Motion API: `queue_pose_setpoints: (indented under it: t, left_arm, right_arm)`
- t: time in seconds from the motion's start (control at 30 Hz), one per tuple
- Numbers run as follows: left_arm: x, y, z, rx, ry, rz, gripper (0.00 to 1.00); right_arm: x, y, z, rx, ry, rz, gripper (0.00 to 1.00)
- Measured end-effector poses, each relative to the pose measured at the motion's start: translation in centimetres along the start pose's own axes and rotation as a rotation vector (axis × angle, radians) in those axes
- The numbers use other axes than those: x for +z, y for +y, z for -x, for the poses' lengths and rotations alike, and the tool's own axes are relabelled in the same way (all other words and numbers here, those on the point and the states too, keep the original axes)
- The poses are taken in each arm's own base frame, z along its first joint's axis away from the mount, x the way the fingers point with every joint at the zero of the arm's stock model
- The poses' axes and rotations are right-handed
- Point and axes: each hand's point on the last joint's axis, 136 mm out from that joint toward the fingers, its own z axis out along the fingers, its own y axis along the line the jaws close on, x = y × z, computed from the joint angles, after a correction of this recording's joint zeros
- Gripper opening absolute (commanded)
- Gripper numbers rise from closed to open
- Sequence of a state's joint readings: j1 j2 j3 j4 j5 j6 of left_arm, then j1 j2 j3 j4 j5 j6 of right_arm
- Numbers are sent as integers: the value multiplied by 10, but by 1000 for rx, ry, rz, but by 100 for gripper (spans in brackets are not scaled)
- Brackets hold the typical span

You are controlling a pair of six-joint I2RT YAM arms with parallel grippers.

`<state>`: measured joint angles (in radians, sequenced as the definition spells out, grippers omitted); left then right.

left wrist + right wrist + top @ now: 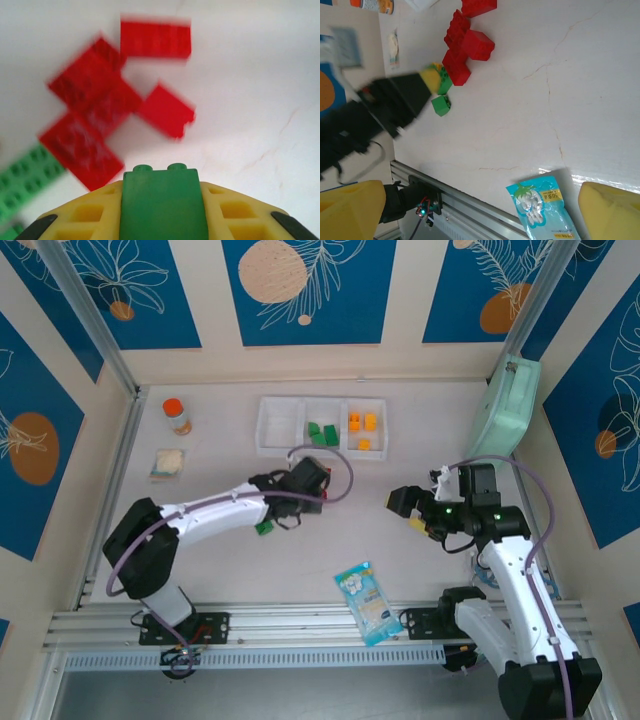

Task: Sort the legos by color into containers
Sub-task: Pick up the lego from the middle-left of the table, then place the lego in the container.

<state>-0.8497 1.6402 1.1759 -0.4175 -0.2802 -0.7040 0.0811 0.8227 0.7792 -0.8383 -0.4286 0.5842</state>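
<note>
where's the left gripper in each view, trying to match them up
top external: left gripper, centre, below the containers.
left wrist: left gripper at bottom edge, jaws shut on a green lego.
right wrist: left gripper upper left.
shared landmark: red legos at its tip.

Bright, even light; blurry red legos (100, 110) in left wrist view.

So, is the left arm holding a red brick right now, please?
No, the brick between its fingers is green.
</note>
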Motion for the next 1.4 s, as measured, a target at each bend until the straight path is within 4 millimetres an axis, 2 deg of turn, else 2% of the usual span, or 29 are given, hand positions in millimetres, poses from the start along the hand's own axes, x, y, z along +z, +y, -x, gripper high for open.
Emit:
queue_pose_setpoints:
  t: [0.1,0.17,0.27,0.37,0.53,0.7,0.77,0.9,1.03,1.13,1.27,1.4]
  left_arm:
    - [-1,2,59,-25,-72,-16,30]
    - [6,5,98,-39,-113,-23,29]
    - [27,9,137,-39,-140,-23,29]
    - [54,9,162,-20,-152,-11,29]
    - [96,-6,185,27,-169,-12,30]
    - [127,-10,190,44,-170,-1,36]
    - [134,-8,188,44,-166,8,46]
    - [137,-5,186,54,-157,22,73]
    - [127,-5,186,73,-161,17,88]
    - [100,2,179,97,-156,19,100]
    - [36,17,154,95,-173,-19,100]
    - [-41,42,112,85,-216,-72,99]
  right_arm:
    - [1,1,-1,-7,6,-2,99]
    - [2,1,-2,-11,9,-4,99]
    - [2,1,-4,-16,12,-7,99]
    - [3,1,-5,-19,17,-14,99]
    - [4,0,-10,-19,31,-26,99]
    - [5,-4,-14,-17,43,-52,99]
    - [4,-4,-15,-15,46,-63,99]
    - [-1,-2,-15,-22,36,-69,99]
    - [-5,2,-16,-29,19,-59,99]
    - [-3,3,-18,-28,26,-58,99]
    - [2,6,-20,-37,47,-61,99]
    - [15,13,-15,-67,90,-78,99]
